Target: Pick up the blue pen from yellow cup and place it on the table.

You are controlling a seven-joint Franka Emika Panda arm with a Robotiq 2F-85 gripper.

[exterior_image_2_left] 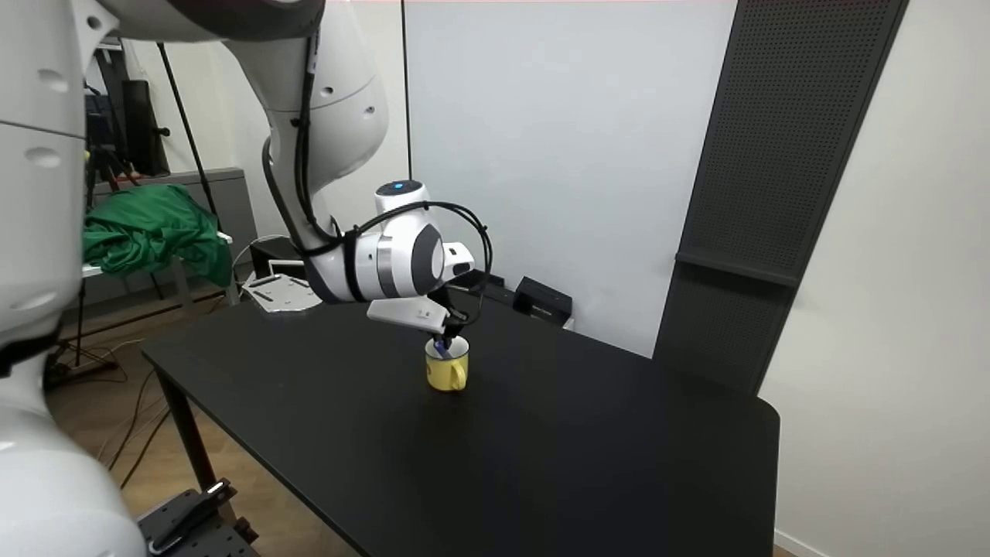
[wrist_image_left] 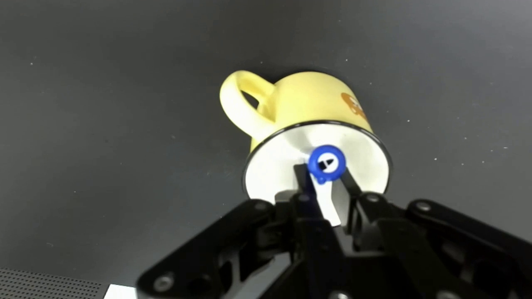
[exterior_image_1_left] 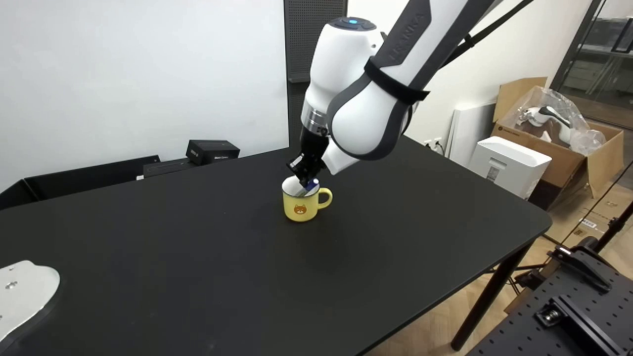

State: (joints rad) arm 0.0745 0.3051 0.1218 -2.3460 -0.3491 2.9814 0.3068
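Nearest, in wrist view: we've got the gripper [wrist_image_left: 325, 172] w/ fingertips [wrist_image_left: 302, 180] a narrow gap apart, one each side of the blue pen [wrist_image_left: 327, 162], which is right btwn them; clamped on it or just straddling, we can't tell. Pen's long axis tilted — blue end up, whitish section running down into the yellow cup [wrist_image_left: 316, 99]. Beyond — cup upright on the black table [wrist_image_left: 124, 124], both exterior views.

a dark perforated panel [exterior_image_2_left: 781, 155] stands beside a white wall [exterior_image_2_left: 889, 325]; the floor [exterior_image_1_left: 435, 326] is pale, perhaps wood.
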